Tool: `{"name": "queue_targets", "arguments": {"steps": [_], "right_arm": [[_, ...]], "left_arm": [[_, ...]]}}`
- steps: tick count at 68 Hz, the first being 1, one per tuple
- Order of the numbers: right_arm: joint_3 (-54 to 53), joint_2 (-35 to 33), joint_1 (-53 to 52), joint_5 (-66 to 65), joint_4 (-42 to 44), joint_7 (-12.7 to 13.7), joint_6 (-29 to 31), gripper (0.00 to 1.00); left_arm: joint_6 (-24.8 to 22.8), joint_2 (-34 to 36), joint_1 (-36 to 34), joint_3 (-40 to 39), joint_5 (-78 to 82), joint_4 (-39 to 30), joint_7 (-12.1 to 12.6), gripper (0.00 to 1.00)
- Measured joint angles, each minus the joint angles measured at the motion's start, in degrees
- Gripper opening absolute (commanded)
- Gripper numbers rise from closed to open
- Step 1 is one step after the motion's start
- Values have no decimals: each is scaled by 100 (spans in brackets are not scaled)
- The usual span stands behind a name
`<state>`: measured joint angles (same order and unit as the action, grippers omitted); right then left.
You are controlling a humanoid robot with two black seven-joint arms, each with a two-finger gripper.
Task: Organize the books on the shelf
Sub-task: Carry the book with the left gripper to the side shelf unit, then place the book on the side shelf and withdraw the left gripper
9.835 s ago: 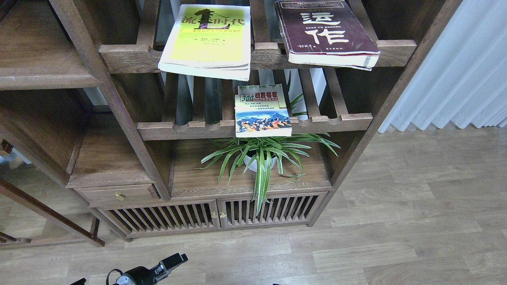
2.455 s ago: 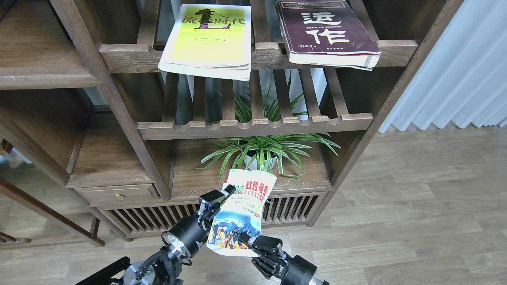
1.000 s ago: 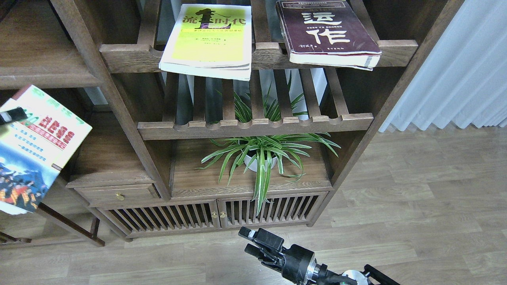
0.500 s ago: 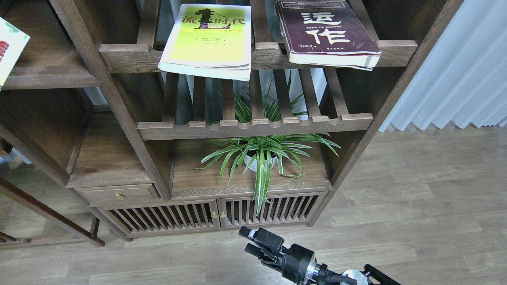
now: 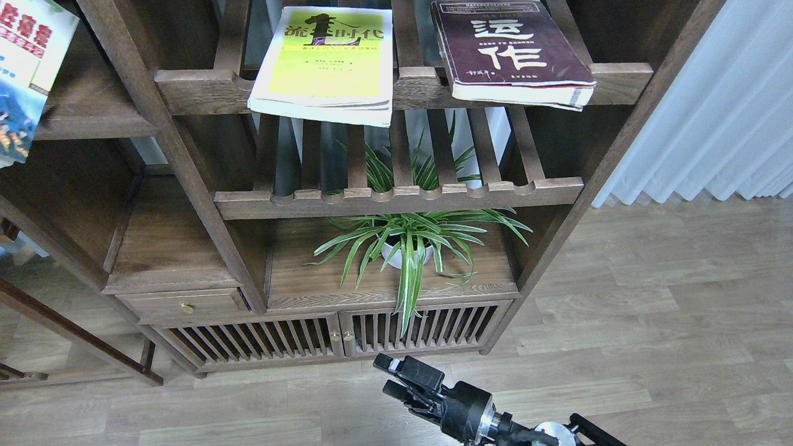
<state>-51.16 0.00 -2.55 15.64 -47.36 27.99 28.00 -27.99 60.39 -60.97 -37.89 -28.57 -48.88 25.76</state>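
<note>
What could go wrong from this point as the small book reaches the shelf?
1. The small book sits tilted at the frame's left edge over the solid shelf; its holder is out of view, so grip security cannot be checked, and it may slide off if released.
2. The yellow-green book and maroon book overhang the slatted rack's front rail; a clumsy grab could tip them onto the plant.

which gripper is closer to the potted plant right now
Right. The right gripper sits low over the floor, just below the potted plant; the left gripper is out of view.
</note>
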Motion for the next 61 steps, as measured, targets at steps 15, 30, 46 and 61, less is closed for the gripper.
{"name": "queue_targets", "arguments": {"steps": [15,30,46,61], "right_arm": [[-12,1,0,-6,1,0,0,99],[-16,0,0,-8,8,1,0,99],[-70,0,8,-8,11,0,0,99],[-71,0,9,-8,90,1,0,99]], "left_arm": [[0,-213,-521,159,7,542,62,0],[0,-339,-800,202,-7,847,70,1],[0,-305,-725,295,-13,802,78,1],[-1,-58,-341,362,-13,394,68,1]]}}
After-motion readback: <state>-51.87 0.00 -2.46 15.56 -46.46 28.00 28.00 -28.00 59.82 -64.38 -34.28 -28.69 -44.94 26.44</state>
